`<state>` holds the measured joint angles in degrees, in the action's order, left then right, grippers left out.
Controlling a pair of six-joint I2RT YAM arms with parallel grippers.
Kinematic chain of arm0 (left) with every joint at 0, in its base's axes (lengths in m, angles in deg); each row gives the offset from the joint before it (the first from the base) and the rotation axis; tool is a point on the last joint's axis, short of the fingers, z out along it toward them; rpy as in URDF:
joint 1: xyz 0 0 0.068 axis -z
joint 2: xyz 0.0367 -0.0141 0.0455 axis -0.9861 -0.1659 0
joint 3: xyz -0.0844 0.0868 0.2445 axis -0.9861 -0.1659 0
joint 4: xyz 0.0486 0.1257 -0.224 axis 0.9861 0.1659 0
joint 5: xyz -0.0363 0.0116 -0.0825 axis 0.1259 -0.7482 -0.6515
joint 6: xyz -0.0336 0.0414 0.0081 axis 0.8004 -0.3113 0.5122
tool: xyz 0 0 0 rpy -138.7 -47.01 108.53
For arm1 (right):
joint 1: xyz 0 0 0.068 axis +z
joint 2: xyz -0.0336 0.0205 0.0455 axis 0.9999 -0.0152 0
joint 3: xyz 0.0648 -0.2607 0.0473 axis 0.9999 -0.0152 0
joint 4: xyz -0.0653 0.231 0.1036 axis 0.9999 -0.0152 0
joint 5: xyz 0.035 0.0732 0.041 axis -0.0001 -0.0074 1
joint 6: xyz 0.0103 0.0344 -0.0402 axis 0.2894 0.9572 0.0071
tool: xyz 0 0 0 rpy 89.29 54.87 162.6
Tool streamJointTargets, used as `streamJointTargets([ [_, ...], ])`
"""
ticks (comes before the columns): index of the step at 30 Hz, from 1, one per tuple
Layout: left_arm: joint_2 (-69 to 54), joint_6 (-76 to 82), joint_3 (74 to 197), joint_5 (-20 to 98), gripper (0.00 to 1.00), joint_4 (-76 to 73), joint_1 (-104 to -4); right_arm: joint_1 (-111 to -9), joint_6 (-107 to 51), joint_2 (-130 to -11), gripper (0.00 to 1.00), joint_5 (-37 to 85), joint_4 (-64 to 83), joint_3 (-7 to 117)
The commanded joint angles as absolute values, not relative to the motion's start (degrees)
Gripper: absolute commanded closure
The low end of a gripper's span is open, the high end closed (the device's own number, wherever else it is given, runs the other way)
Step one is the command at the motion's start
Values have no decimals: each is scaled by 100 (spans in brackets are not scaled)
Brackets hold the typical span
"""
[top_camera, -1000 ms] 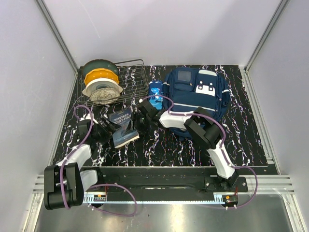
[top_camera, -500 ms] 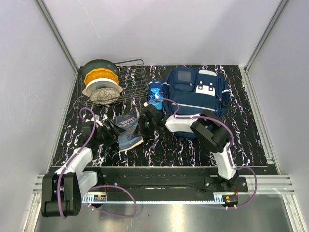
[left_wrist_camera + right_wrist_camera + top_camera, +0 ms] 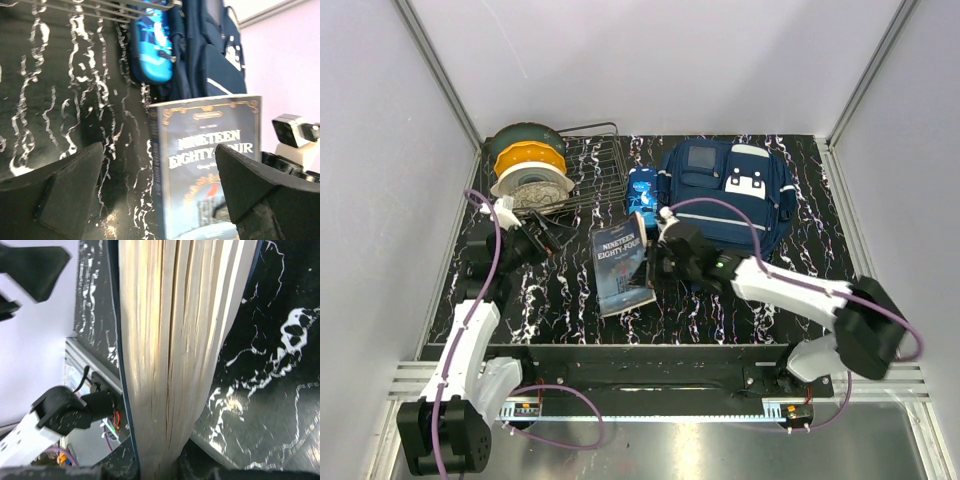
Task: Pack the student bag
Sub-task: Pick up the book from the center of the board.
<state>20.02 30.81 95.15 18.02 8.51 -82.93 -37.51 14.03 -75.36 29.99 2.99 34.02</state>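
Note:
The student bag [image 3: 730, 195] lies at the back right of the table, navy with white stripes and patches; in the left wrist view the bag [image 3: 212, 60] shows beyond the book. A dark blue book [image 3: 625, 268] titled Nineteen Eighty-Four is held tilted in the air just left of the bag. My right gripper [image 3: 660, 262] is shut on its page edge. From the right wrist, the cream pages [image 3: 175, 340] fill the frame, clamped in that gripper [image 3: 165, 465]. My left gripper [image 3: 542, 238] stands open left of the book, apart from it. Its wrist view shows the book cover [image 3: 207, 165] ahead between the wide fingers [image 3: 65, 190].
A glossy blue pencil case [image 3: 642, 188] lies against the bag's left side, also seen as the pencil case [image 3: 152, 45]. A wire rack [image 3: 595, 160] at the back left holds plates and bowls [image 3: 528, 165]. White walls enclose the black marbled table [image 3: 740, 310].
The right gripper has closed on the book and carried it right, standing it more upright. The left gripper has risen, still open, and drawn back toward the rack.

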Motion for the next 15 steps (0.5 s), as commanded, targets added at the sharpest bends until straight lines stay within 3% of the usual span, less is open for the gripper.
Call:
streamJointTargets([
  [1, 1871, 3057, 9871, 599, 1, -109, -8239, -3719, 1350, -5933, 100, 2475, 1179, 2886],
  [6, 1537, 3031, 10161, 271, 1, -655, -7547, -3771, 1254, -4849, 100, 2043, 1278, 2472],
  [15, 913, 3910, 10626, 165, 1, -2167, -6473, -3815, 1131, -4970, 100, 3070, 1609, 2955],
])
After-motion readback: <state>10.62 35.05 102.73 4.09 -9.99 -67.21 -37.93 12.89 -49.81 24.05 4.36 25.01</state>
